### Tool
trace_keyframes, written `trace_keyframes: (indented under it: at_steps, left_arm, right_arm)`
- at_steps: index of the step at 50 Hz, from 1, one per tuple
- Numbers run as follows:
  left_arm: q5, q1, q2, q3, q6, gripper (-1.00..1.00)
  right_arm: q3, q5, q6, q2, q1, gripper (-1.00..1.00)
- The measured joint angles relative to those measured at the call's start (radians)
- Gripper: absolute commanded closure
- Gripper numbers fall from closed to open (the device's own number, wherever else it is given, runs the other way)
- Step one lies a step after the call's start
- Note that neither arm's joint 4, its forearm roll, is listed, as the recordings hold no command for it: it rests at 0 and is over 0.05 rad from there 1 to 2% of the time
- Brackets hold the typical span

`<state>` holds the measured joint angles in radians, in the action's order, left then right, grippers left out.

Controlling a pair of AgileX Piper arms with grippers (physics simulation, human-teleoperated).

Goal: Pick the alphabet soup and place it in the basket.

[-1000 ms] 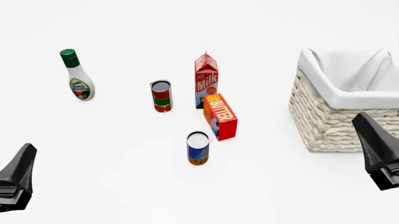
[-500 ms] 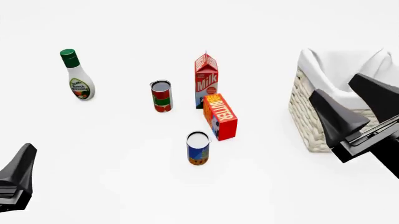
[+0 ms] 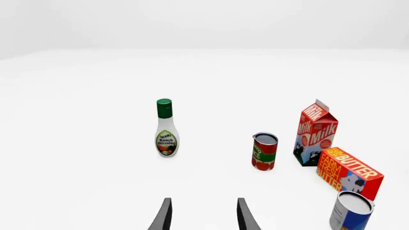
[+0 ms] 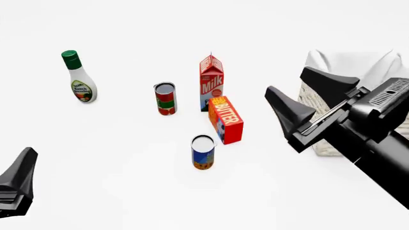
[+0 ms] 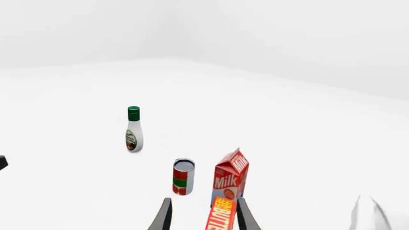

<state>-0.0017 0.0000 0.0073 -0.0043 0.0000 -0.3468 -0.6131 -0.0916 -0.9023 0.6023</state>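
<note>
We see the right end effector (image 4: 299, 98) covering much of the basket (image 4: 308, 108); its fingers are spread apart and hold nothing. The alphabet soup (image 4: 203, 152) stands upright on the bench, near the butter box (image 4: 225, 120), lower and left of this end effector.

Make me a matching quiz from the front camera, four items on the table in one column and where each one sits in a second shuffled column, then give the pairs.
Things:
1. alphabet soup
2. ranch dressing bottle
3. milk carton
4. basket

Places:
A. far left of the table, standing alone
B. far right, partly hidden behind the right end effector
C. nearest the camera, just in front of the butter box
D. upright just behind the butter box, right of the red-and-green can

Pairs: 1-C, 2-A, 3-D, 4-B
</note>
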Motion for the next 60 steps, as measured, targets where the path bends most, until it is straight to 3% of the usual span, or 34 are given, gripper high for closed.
trace_keyframes:
  at_steps: [26,60]
  left_arm:
    - [0.000,0.000,0.000,0.000,0.000,-1.00]
    - [0.000,0.000,0.000,0.000,0.000,-1.00]
  right_arm:
    - [-0.068,-0.104,0.015,-0.208,0.083,-1.00]
    - [-0.105,-0.260,0.072,-0.474,0.096,-1.00]
